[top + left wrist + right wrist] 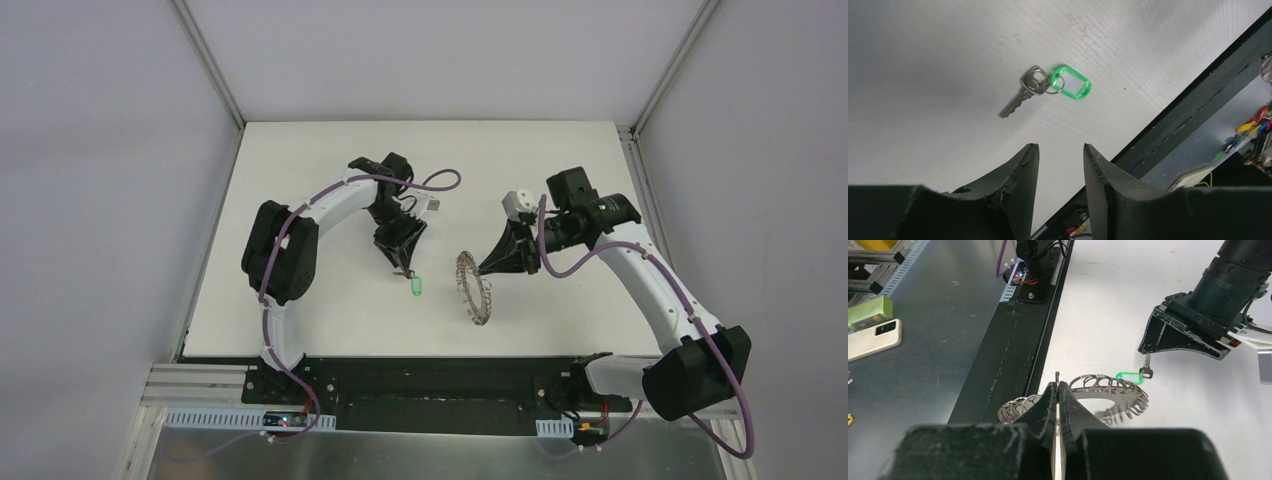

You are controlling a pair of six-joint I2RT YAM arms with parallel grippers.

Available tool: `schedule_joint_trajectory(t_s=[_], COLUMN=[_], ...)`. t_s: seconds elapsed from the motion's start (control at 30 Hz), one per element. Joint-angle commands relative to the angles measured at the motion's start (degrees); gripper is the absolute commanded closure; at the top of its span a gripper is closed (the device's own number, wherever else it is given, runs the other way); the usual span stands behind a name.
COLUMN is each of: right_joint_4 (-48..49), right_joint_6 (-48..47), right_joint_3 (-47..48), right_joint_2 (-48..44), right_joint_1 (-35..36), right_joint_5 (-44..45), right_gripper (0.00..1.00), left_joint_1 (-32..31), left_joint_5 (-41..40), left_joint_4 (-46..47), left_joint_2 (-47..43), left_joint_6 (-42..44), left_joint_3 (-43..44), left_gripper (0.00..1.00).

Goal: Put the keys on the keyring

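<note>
The key (1020, 97) is small and silver, joined by a small split ring to a bright green plastic tag (1071, 83). It lies flat on the white table (330, 300), also seen from the top (415, 287) and in the right wrist view (1129, 376). My left gripper (1060, 147) is open and empty, just above and behind the key (402, 264). The keyring (1110, 390), a grey metal ring fringed with wire loops, is held tilted above the table (474, 287). My right gripper (1057, 386) is shut on its near edge (486, 267).
A black rail (430, 375) runs along the table's near edge, with a metal bench (923, 340) beyond it. On the bench lie a white phone (873, 340) and a green block (869, 311). White walls and aluminium posts enclose the table.
</note>
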Motion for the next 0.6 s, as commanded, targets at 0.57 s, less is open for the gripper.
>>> schedule_joint_trajectory(t_s=[0.57], right_joint_4=[-6.6], right_joint_6=[1.5], right_joint_3=[-2.5], right_joint_2=[-7.6], right_joint_1=[-7.7], right_joint_5=[-3.5], right_gripper=[1.00], left_joint_1=[-9.0], left_joint_5=[-9.4], left_joint_4=[7.9], left_joint_2=[-3.7], left_joint_6=[19.5], left_joint_3=[-2.0], left_gripper=[0.55])
